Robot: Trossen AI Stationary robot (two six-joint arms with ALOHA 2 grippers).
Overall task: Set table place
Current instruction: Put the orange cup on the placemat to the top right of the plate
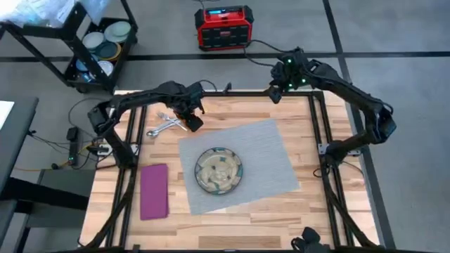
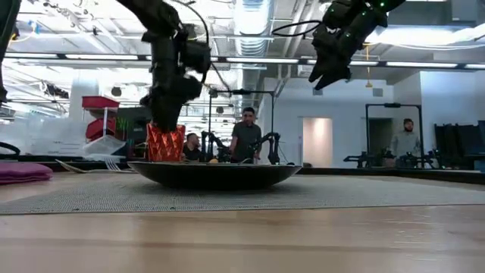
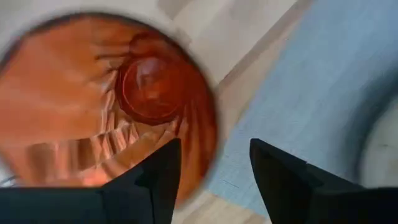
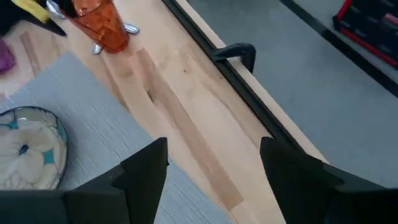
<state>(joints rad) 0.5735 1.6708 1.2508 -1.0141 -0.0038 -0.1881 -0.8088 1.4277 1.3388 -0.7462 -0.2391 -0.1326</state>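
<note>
Poised at the far left of the light wooden plank table (image 1: 232, 223): the left gripper (image 1: 191, 118), directly above a small orange ribbed cup (image 2: 165, 142). Fingers (image 3: 158, 180) spread moderately, one over the cup's open mouth, the other outside its rim; contact with the glassy wall impossible to judge. Nothing clamped.

Upright on bare wood, the cup (image 4: 99, 25), just off the far left corner of the grey ribbed rectangular mat (image 1: 274, 151). Close beside it, farther left, a loose cluster of steel cutlery (image 1: 165, 125), pieces crossed over one another.

At the middle of the table, the mat, laid at a slight angle. On its near left part, a round beige patterned plate (image 1: 219, 171) with a dark rim, flat and empty-handed of any tool. Left of the mat, well apart from it, a magenta cloth napkin (image 1: 155, 191), folded into a long rectangle on the planks.

Raised high over the table's far edge, right of centre: the right gripper (image 1: 275, 90), fingers (image 4: 146, 168) spread wide, holding nothing, well apart from cup, plate and mat.

Beyond the table, on the grey floor: a red and black power unit (image 1: 223, 27) and a black cart (image 1: 98, 49) stacked with dishes. In the room behind, at table level, a standing person (image 2: 246, 136) in a dark top, a second person (image 2: 408, 140) farther right.
</note>
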